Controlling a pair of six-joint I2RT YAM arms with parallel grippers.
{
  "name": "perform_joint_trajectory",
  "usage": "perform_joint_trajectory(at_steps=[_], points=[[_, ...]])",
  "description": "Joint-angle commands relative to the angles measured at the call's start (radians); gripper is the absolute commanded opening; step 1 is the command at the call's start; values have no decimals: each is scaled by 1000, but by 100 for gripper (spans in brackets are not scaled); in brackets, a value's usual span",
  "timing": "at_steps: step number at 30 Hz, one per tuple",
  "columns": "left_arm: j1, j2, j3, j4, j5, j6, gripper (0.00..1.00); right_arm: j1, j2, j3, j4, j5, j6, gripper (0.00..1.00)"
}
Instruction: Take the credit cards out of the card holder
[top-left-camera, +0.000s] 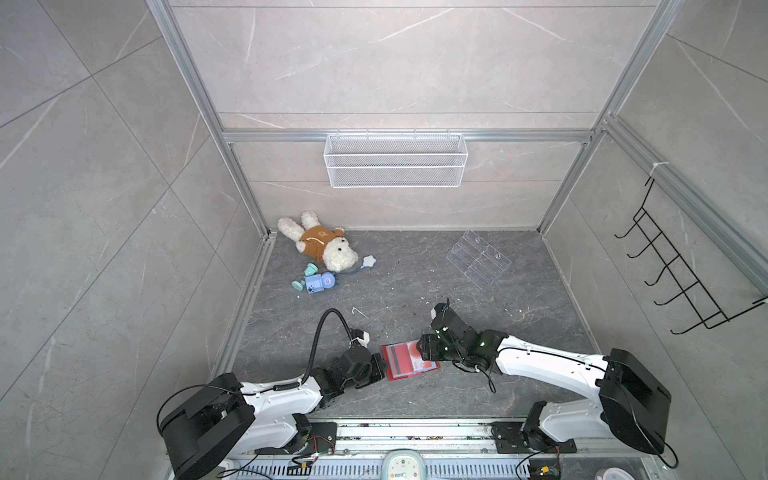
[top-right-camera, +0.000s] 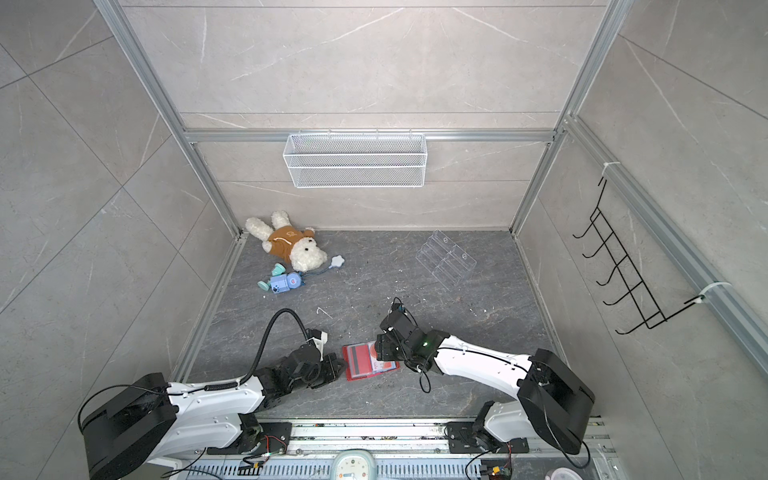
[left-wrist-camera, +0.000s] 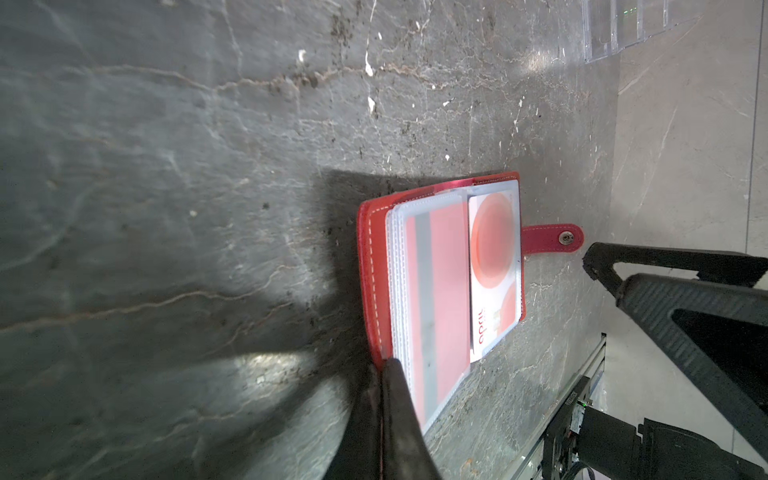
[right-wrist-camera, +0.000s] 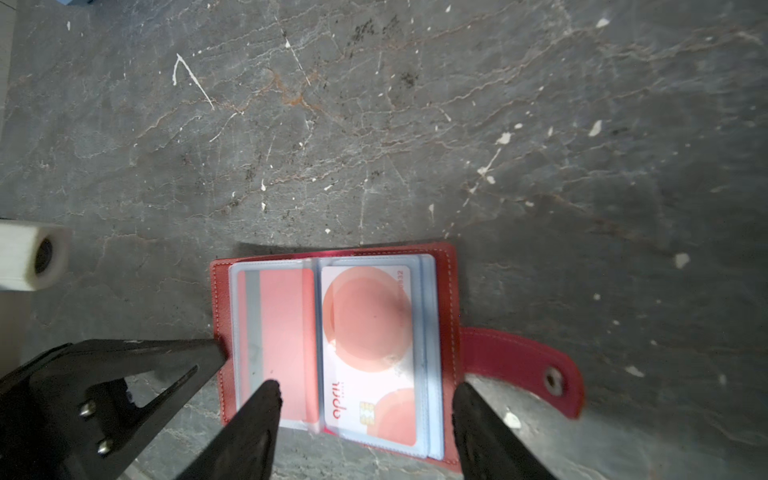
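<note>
The red card holder (top-left-camera: 390, 362) (top-right-camera: 350, 365) lies open on the dark stone surface, its snap strap (right-wrist-camera: 515, 361) pointing away from the left arm. One page's clear sleeve holds a white credit card (right-wrist-camera: 365, 328) (left-wrist-camera: 494, 257) with a red-orange circle. The other page shows a pink card back with a grey stripe (right-wrist-camera: 282, 332). My left gripper (left-wrist-camera: 384, 365) (top-left-camera: 380, 365) is shut on the edge of the red cover. My right gripper (right-wrist-camera: 368, 388) (top-left-camera: 422, 353) hangs open over the white card's page, one finger on each side of it, holding nothing.
A clear acrylic tiered stand (top-left-camera: 478, 259) lies at the back right. At the back left are a plush dog (top-left-camera: 320, 245) and a small blue toy (top-left-camera: 318, 284). A white wire basket (top-left-camera: 395, 160) hangs on the back wall, and a black hook rack (top-left-camera: 681, 270) on the right wall.
</note>
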Motion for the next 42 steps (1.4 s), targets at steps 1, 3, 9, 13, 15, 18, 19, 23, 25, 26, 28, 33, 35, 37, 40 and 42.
perform_joint_trajectory(at_steps=[1,3,9,13,15,18,19,23,25,26,28,33,35,37,40,42], points=[[-3,15,32,-25,-28,31,0,-4,55,-15,46,-55,-8,67],[-3,16,33,-36,-40,24,0,-4,78,-19,70,-69,-5,67],[-4,33,58,-65,-40,42,0,-7,121,-28,101,-79,-1,66],[-4,41,61,-60,-43,39,0,-10,132,-41,124,-87,4,66],[-4,44,62,-60,-44,40,0,-10,136,-46,137,-95,7,66],[-3,44,64,-60,-42,42,0,-10,143,-48,139,-94,9,65],[-3,43,63,-60,-42,43,0,-10,146,-48,135,-88,9,65],[-3,37,61,-64,-43,43,0,-10,146,-49,128,-83,7,65],[-3,37,59,-65,-45,42,0,-10,145,-53,126,-79,8,65],[-3,36,59,-64,-45,42,0,-10,143,-56,130,-81,9,65],[-4,34,59,-63,-45,43,0,-10,141,-61,143,-96,12,65],[-3,36,61,-62,-44,44,0,-10,111,-77,217,-155,27,63],[-4,35,59,-63,-43,43,0,-10,104,-72,231,-180,28,62],[-3,34,58,-63,-45,43,0,-10,97,-68,238,-193,30,62],[-3,30,56,-63,-46,42,0,-10,88,-66,249,-204,34,62],[-3,27,55,-63,-49,40,0,-10,85,-63,246,-206,34,62]])
